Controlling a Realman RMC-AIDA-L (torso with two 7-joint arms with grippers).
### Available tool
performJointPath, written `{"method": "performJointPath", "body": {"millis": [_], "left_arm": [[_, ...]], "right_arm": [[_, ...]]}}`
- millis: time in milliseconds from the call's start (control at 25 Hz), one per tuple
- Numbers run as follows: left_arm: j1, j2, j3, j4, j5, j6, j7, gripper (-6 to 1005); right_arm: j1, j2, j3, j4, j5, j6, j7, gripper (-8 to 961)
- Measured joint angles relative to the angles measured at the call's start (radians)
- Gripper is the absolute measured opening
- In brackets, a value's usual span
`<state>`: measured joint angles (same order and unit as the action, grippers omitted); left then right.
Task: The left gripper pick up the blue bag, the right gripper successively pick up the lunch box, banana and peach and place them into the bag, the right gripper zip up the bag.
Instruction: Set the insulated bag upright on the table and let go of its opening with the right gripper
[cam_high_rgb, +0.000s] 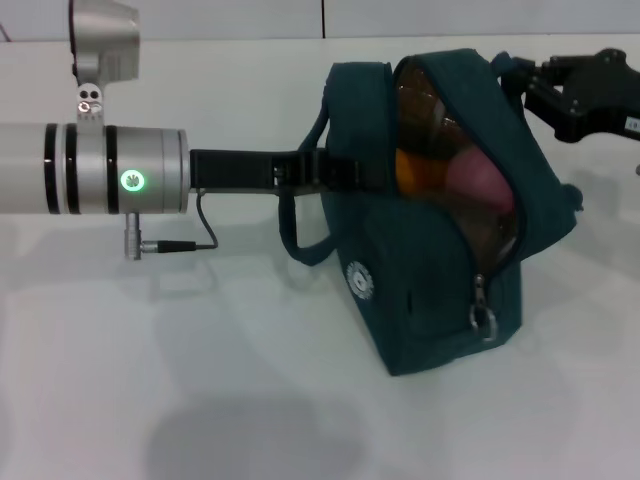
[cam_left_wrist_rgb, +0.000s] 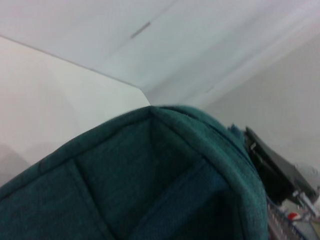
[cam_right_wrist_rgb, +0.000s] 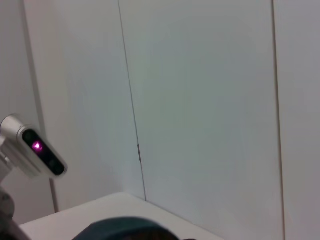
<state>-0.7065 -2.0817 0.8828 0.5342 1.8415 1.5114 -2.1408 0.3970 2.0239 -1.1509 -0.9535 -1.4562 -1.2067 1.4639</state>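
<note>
Left gripper (cam_high_rgb: 335, 172) first: its jaws are buried in the fabric on the near flank of the blue bag (cam_high_rgb: 430, 290), right where the loop handles meet the body, so whether they are pinched on cloth or handle cannot be told, though the arm reaches in level and the bag stands up against it. Over on the far side, the right gripper (cam_high_rgb: 545, 88) is at the bag's upper back corner, its jaws clenched on the fabric. Now the bag itself: it sits on the white table (cam_high_rgb: 200, 380), mouth gaping toward the right, with the peach (cam_high_rgb: 480, 180) showing pink and the banana (cam_high_rgb: 415, 170) showing orange beside it in the opening. The lunch box can't be made out. The zip pull (cam_high_rgb: 483, 318) dangles low at the front corner, so closing looks like the step left. The risk, as I judge it: the peach bulges at the lip, and a zip dragged past it could snag or nudge the fruit out; if the left hold is loose, the tug could tip the whole bag over
</note>
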Motion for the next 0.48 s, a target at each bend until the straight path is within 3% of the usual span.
{"method": "performJointPath", "body": {"millis": [280, 480], "left_arm": [[-0.001, 0.004, -0.014, 0.001, 0.001, -0.001, 0.001, 38], [0.003, 0.025, -0.014, 0.003, 0.002, 0.005, -0.006, 40]], "right_arm": [[-0.006, -0.001, -0.009, 0.048, 0.060, -0.005, -0.033, 83], [0.005, -0.001, -0.042, 0.063, 0.092, -0.006, -0.034, 105]]}}
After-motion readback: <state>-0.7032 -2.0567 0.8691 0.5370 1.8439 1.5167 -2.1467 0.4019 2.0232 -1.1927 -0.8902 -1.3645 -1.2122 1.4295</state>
